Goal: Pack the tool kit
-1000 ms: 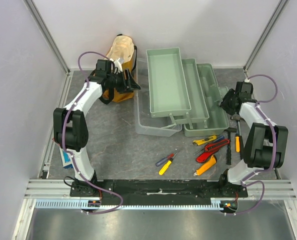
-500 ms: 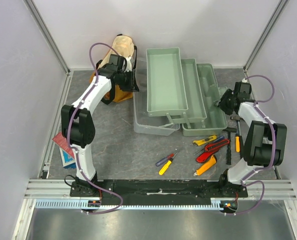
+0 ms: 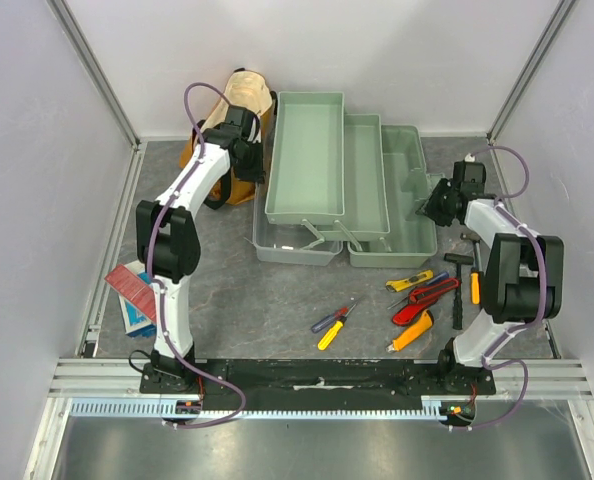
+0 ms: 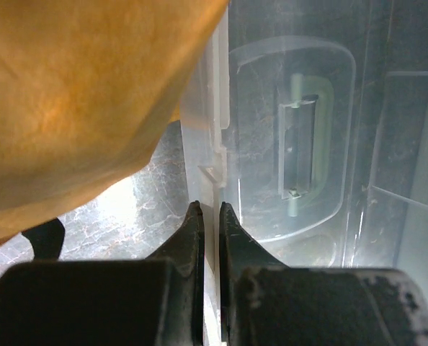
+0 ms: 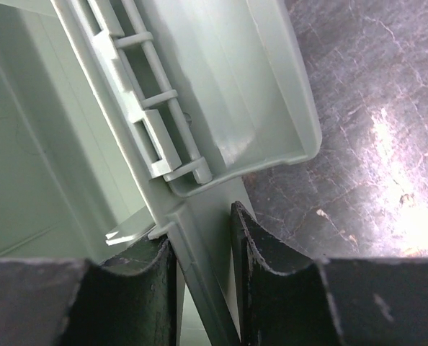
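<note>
The grey-green toolbox (image 3: 409, 190) was recorded at the far middle of the table (image 3: 237, 290), fanned open, with its trays stepped up toward the left and the top tray (image 3: 305, 150) highest. The clear lid (image 3: 277, 246) was seen lying flat beneath the left side of the trays. The mustard-yellow bag (image 3: 233, 186) was noted just left of the box, near the lid edge. The left gripper (image 4: 207, 209) was observed nearly pressed together, with the thin upright rim of the clear lid pinched between its fingers and the bag close on its left in the left wrist view. The right gripper (image 5: 203, 216) was found narrowly parted, both fingers clamped against a grey-green wall at the right end of the toolbox. The hand tools (image 3: 417, 305) and the hammer (image 3: 458, 285) were logged loose on the table in front of the box, untouched by either gripper. A booklet (image 3: 127, 285) was seen at the left edge.
</note>
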`<state>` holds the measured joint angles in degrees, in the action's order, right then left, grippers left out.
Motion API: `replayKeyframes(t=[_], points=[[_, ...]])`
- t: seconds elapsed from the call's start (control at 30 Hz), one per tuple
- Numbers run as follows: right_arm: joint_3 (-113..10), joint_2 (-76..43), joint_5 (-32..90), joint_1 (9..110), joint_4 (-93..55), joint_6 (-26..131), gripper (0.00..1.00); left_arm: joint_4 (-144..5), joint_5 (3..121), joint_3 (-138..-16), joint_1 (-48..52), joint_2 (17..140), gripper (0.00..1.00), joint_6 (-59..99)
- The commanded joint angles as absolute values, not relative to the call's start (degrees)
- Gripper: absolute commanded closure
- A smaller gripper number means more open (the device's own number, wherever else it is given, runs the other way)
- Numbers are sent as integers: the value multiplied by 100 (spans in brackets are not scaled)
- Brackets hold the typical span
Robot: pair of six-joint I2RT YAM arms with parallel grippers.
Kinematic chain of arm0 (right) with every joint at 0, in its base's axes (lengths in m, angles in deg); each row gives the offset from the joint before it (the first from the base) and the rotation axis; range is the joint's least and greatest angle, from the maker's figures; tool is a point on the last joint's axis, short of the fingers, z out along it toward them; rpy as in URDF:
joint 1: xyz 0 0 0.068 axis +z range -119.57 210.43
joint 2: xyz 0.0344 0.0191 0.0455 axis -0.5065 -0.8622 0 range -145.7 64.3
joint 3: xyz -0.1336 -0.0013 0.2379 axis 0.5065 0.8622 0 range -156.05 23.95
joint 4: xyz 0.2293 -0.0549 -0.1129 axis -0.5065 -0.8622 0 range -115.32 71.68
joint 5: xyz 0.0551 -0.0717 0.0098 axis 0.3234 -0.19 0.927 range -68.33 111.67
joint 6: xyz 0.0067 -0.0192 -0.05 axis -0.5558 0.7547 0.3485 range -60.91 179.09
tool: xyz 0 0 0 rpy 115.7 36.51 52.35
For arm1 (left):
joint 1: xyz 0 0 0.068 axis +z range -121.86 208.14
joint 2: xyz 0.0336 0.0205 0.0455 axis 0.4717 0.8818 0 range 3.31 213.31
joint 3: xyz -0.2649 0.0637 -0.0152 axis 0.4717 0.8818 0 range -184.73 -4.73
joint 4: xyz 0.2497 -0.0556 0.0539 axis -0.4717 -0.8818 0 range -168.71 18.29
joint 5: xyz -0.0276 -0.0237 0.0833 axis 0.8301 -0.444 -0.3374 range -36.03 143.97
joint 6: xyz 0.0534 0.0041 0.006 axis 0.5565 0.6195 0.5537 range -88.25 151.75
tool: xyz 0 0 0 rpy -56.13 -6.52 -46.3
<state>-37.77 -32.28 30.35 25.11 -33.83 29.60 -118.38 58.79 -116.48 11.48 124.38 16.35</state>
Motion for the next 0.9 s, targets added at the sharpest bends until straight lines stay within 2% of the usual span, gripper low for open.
replayKeyframes(t=[0.0, 0.27, 0.3, 0.43, 0.53, 0.63, 0.87], points=[[-4275, -3510, 3107, 2612, -2913, 2807, 67, -11530, 6011, -12373, 1285, 12547, 98, 1426], [-4908, -3976, 3019, 2692, -2860, 2789, 69, -11091, 6820, -12470, 1549, 12872, 96, 1127], [-4987, -4003, 3028, 2692, -2913, 2798, 67, -11091, 6916, -12505, 1575, 12907, 91, 1066], [-5356, -3846, 2809, 2700, -3273, 2894, 49, -11064, 7093, -12523, 1672, 12812, 61, 846], [-5629, -3643, 2642, 2692, -3563, 2939, 36, -11047, 7242, -12549, 1742, 12671, 48, 820], [-5892, -3468, 2501, 2674, -3879, 2921, 28, -11038, 7497, -12611, 1768, 12487, 41, 784], [-6017, -2774, 2202, 2420, -4415, 2719, 23, -11082, 7822, -12646, 1777, 11994, 32, 837]])
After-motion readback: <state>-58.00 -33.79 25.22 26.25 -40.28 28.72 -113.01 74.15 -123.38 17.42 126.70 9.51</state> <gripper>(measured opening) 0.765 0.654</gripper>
